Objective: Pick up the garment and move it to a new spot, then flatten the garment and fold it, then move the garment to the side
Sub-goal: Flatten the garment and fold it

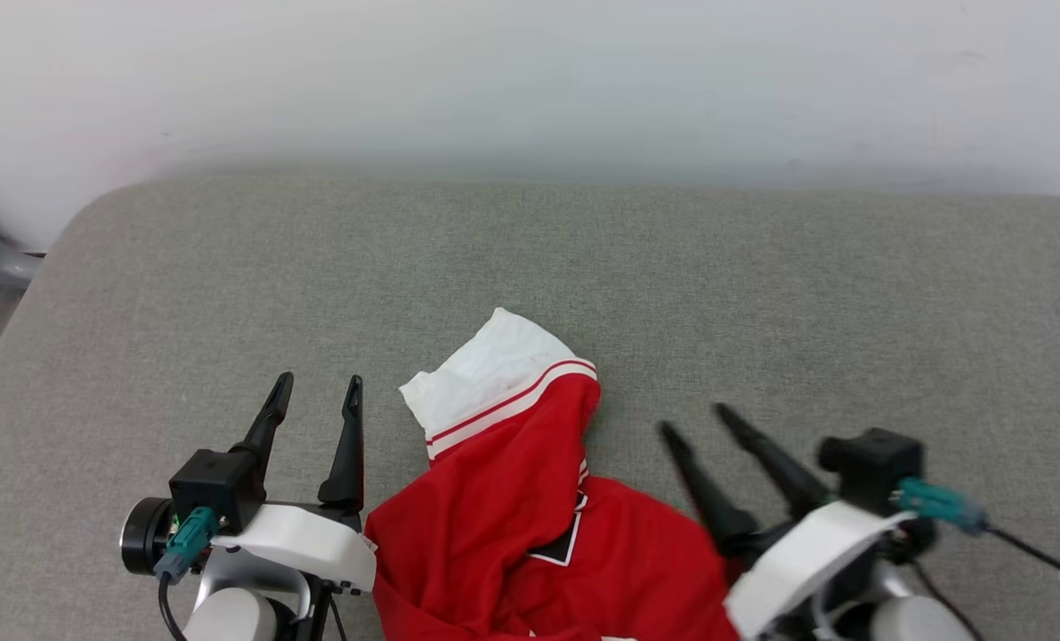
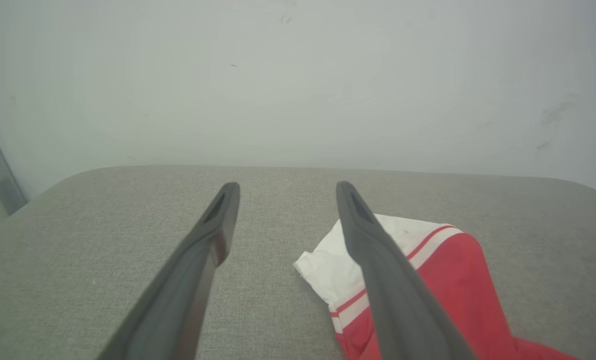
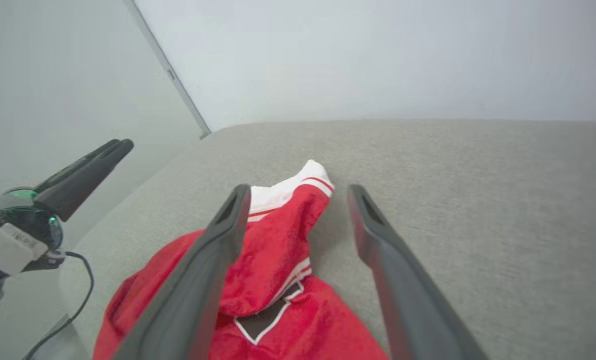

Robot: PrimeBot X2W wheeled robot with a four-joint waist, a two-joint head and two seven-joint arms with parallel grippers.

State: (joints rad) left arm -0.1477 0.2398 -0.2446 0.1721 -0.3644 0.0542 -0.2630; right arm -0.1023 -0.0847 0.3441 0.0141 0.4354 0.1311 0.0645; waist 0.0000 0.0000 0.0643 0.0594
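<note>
Nearest the camera, the left end effector [image 1: 319, 381] and the right end effector [image 1: 692, 418] are held up above the near part of a grey fabric-topped desk [image 1: 583, 258], each with its two dark fingers standing spread apart and gripping nothing. Between them the garment [image 1: 494, 507] — a red jersey — is lying in a crumpled heap on the desk, a corner of black, white-edged lettering showing among its folds. The left end effector is pointing straight ahead just beside the heap's left flank; the right one is angling up and leftward beside its right flank. Farther out, a red sleeve with a white cuff and red-and-white striped trim is reaching away from the heap. Beyond it, the desk's grey fabric is running back to a pale wall [image 1: 530, 80].
</note>
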